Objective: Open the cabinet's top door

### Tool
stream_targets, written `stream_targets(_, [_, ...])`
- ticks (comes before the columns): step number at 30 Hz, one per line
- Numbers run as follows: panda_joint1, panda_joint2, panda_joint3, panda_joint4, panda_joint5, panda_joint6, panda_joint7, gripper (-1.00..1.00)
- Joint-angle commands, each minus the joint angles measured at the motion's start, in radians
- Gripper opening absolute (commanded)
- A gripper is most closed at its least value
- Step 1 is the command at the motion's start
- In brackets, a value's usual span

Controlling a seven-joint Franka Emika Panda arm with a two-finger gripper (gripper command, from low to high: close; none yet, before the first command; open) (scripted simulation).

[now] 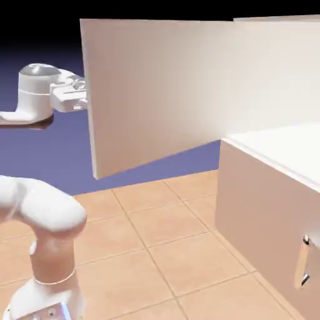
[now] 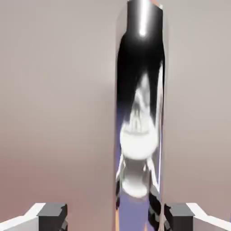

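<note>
The cabinet [image 1: 262, 206] stands at the exterior view's right. Its top door [image 1: 162, 87], a large pale beige panel, is swung wide open toward the left. My gripper [image 1: 78, 99] is at the door's free left edge, and its fingertips are hidden behind the panel there. In the hand view a shiny vertical metal handle [image 2: 140, 113] on the door's surface [image 2: 58, 113] runs up between my fingers. The gripper [image 2: 116, 219] is open: the left fingertip [image 2: 52, 216] stands well clear of the handle, while the right fingertip [image 2: 180, 216] is close beside it.
The cabinet's lower panel carries a small vertical metal handle [image 1: 304, 262]. A tan tiled floor [image 1: 156, 244] lies below the open door. My arm's white base link [image 1: 44, 231] rises at the lower left.
</note>
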State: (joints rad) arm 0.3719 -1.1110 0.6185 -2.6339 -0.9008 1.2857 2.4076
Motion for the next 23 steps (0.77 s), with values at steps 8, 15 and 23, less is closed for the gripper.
stream_targets(8, [-0.289,-0.234,0.145,-0.03,0.092,0.213,-0.179,-1.0])
stream_targets(15, [-0.527,-0.189,0.346,0.184,0.225,0.065,-0.2,-1.0])
stream_targets(23, [-0.801,-0.219,0.485,0.429,0.354,-0.081,-0.278,-1.0])
